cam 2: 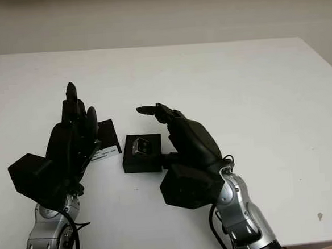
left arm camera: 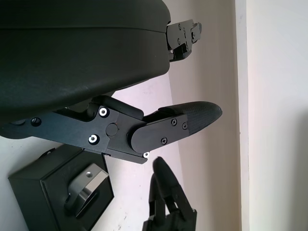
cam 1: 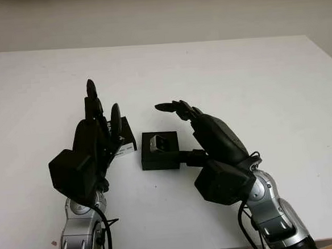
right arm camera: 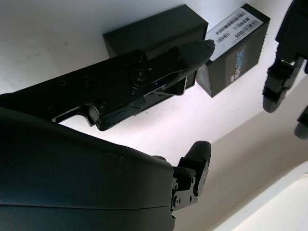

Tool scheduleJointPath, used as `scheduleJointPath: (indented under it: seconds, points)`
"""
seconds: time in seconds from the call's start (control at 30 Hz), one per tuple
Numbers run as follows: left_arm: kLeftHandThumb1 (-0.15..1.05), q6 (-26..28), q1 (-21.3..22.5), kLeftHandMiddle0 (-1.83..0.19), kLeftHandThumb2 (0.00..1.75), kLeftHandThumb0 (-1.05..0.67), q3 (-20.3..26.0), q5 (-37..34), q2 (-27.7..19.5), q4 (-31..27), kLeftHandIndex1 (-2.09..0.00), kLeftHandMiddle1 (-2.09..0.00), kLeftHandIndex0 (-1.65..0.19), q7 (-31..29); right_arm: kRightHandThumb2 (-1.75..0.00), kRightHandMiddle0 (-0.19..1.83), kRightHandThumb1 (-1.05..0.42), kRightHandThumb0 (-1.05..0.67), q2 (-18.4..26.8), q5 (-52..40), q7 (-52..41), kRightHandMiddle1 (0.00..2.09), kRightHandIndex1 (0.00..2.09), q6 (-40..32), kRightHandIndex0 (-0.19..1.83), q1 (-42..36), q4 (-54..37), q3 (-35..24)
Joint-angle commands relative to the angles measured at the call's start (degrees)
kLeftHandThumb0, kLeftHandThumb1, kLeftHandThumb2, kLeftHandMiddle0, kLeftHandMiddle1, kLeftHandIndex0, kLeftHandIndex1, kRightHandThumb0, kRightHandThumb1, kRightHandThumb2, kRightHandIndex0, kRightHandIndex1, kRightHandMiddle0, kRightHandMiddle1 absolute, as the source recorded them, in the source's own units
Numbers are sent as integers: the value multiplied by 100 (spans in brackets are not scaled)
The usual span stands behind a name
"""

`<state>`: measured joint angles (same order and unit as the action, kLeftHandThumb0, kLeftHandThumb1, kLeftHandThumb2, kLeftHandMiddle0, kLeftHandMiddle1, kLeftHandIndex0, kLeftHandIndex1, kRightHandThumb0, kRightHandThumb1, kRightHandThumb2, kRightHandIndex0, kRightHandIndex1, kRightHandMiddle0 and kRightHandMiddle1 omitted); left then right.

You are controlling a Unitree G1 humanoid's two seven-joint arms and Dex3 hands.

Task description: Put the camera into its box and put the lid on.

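Note:
A small black box [cam 1: 157, 159] stands open on the white table [cam 1: 237, 79], with the silver camera [cam 1: 158, 142] sitting inside it. The black lid [cam 1: 126, 140], bearing a white label, lies just left of the box, partly hidden behind my left hand [cam 1: 101, 106]. That hand is open and raised over the lid, fingers pointing away from me. My right hand [cam 1: 175, 127] is open at the box's right side, its fingers reaching over the box and its thumb by the box's right wall. The right wrist view has the box [right arm camera: 154, 33] and the lid [right arm camera: 236, 53] side by side.
White table surface stretches out on all sides of the box, with the far edge and right edge well away. A pale wall rises behind the table.

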<state>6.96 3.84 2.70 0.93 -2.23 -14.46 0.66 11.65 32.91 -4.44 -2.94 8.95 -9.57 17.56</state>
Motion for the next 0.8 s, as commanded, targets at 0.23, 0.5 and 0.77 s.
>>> scheduleJointPath:
  seconds: [0.23,0.5,0.77]
  points:
    - [105,-97,-46,19,65,-56,-35,109,-21,-14,-4,-5,19,31,-6,-1,-95,-61,-258,105,327,113,25,-87,14,158,349,35]
    - [105,-140,-58,19,64,-57,-31,124,-33,13,-4,-5,19,20,-5,3,-93,-60,-276,138,423,112,25,-78,15,255,664,62]
    - [105,-113,-76,18,63,-58,-29,130,-19,-11,-5,-5,19,38,-5,7,-92,-59,-184,125,426,107,25,-59,17,291,807,60]
